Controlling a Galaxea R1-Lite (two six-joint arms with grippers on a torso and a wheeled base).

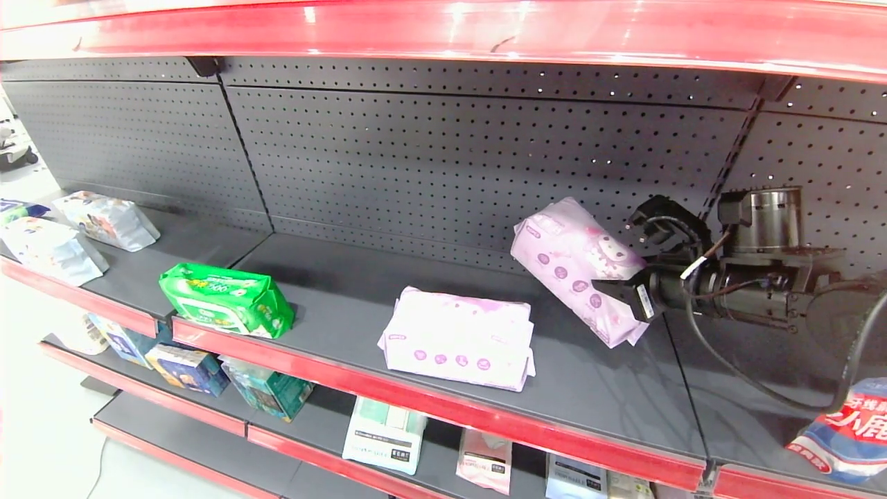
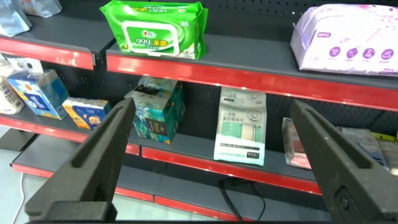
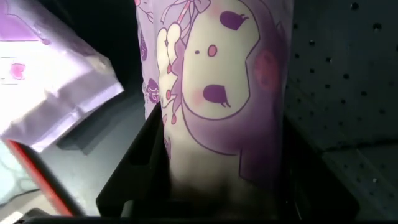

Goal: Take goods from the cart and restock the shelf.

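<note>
Restocking is partway: the right end effector grips a tilted pink pack right of centre over the shelf, not yet laid beside the flat pack, while the left end effector gapes wide, empty.

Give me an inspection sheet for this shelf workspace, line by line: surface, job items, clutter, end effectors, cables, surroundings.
Surface: dark shelf with a red front edge, partly stocked.
Job's things: held purple pack, tilted; flat purple pack lying near the front edge; green wipes pack to its left.
Clutter: nothing seen.
End effectors: right end effector shut on the held purple pack; left end effector open, empty, facing the lower shelves.
Cables: black cable looping over the right wrist.
Surroundings: perforated back panel; white pouches far left; boxed goods on the lower shelves; blue-and-red bag at right.
</note>
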